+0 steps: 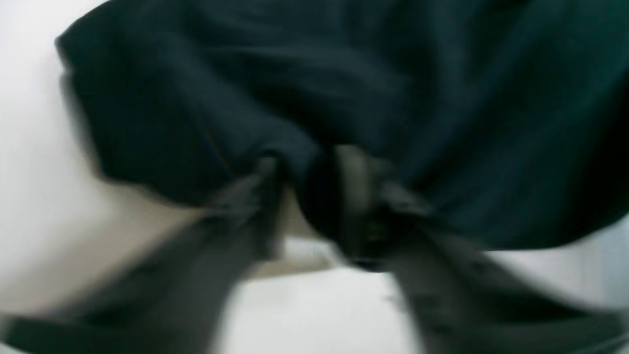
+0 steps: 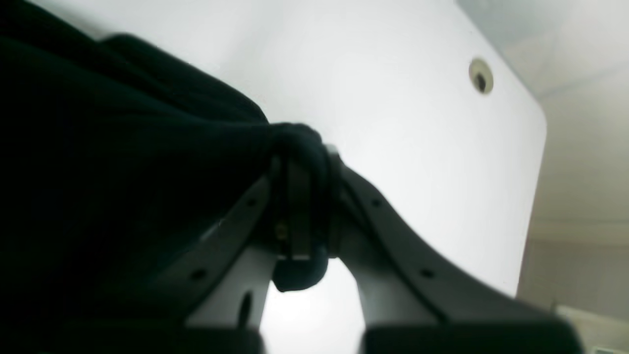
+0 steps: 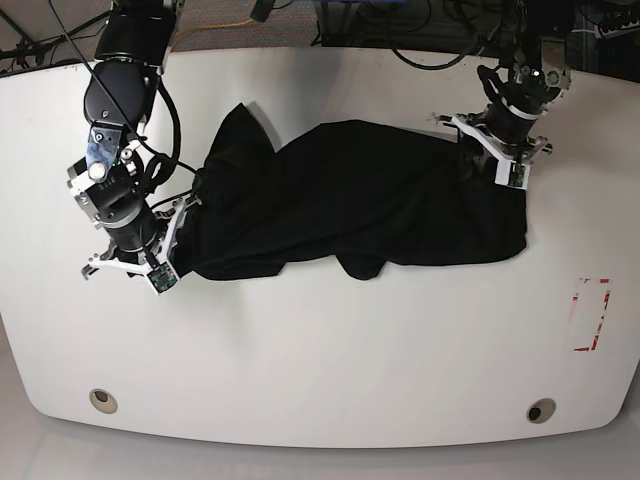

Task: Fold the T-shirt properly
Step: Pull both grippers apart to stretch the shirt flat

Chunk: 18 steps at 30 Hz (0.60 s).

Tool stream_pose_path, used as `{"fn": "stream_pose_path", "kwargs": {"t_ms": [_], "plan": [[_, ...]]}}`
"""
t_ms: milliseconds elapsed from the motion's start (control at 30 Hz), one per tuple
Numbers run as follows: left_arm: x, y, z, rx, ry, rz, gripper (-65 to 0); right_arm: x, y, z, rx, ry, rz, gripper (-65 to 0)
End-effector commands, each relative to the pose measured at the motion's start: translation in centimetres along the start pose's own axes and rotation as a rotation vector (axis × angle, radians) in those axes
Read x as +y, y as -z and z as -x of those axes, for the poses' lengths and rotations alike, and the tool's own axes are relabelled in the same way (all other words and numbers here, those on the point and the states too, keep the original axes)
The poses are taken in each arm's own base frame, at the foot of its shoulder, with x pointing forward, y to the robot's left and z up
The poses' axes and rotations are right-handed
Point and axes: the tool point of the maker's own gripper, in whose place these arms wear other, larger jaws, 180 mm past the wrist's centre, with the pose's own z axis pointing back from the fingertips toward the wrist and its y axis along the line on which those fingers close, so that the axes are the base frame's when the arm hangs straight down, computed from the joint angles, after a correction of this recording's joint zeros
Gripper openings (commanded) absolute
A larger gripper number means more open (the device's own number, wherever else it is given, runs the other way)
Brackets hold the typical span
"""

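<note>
Lying across the middle of the white table (image 3: 320, 370), the black shirt (image 3: 370, 200) spread in a long rumpled band from one arm to the other; its near edge sagged into a small point at the middle, and a peaked flap rose at the end nearer the right arm; that end was bunched, while the other end lay flatter with a squarer corner.

The right gripper (image 2: 302, 196) was clamped on the shirt; in the right wrist view a wad of dark cloth sat pinched between the two narrow fingers (image 2: 295, 216), a rounded fold bulging out below them; the rest of the cloth filled the left of that view in shadow, with bare table beyond it.

The left gripper (image 1: 307, 196) stood at the far corner of the shirt; its view was heavily blurred; the fingers (image 1: 265, 196) showed apart with a fold of cloth sitting between them, and whether that cloth was gripped or merely lay there could not be told.

In the base view the two arms stood well apart, one at each end of the shirt; a red outlined rectangle (image 3: 592, 315) was marked on the table near its edge on the left arm's side; two round holes (image 3: 541, 411) sat near the front edge.
</note>
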Motion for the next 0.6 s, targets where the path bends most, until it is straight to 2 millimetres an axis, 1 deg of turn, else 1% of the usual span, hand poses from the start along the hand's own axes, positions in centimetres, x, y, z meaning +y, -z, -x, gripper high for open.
{"fn": "stream_pose_path", "kwargs": {"t_ms": [0, 67, 133, 200, 233, 300, 333, 433, 500, 567], "plan": [[1.1, -0.6, -2.1, -0.078, 0.0, -0.031, -26.8, -0.4, -0.3, -2.3, -0.08, 0.015, 0.018, -65.0], [1.7, -1.2, -2.9, -0.107, -0.006, -0.05, -20.3, 0.0, -0.3, -2.1, -0.078, 0.019, 0.011, -65.0], [2.3, -1.6, -3.5, -0.127, 0.001, -0.059, -20.4, 0.3, -0.3, -1.5, -0.064, 0.024, 0.004, -65.0], [3.0, -1.8, -3.9, -0.135, 0.009, -0.074, -21.0, 0.4, -0.3, -1.6, -0.066, 0.022, 0.002, -65.0], [3.4, -1.7, -4.4, -0.147, 0.012, -0.083, -20.6, 0.4, -0.3, -1.6, -0.067, 0.023, 0.002, -65.0], [4.6, -1.3, -5.3, -0.162, 0.017, -0.104, -20.7, 0.5, -0.3, -1.6, -0.068, 0.023, 0.0, -65.0], [5.2, -1.0, -5.2, -0.152, 0.012, -0.116, -20.8, 0.5, -0.3, -1.6, -0.067, 0.023, -0.001, -65.0], [7.4, -0.1, -4.3, -0.09, -0.022, -0.158, -21.0, 0.6, -0.3, -1.4, -0.062, 0.026, -0.002, -65.0], [9.1, 0.8, -4.6, -0.079, -0.056, -0.188, -21.0, 0.5, -0.3, -1.3, -0.062, 0.028, 0.001, -65.0], [10.2, 1.7, -4.6, -0.07, -0.082, -0.204, -21.0, 0.5, -0.3, -1.3, -0.062, 0.027, 0.0, -65.0]]}}
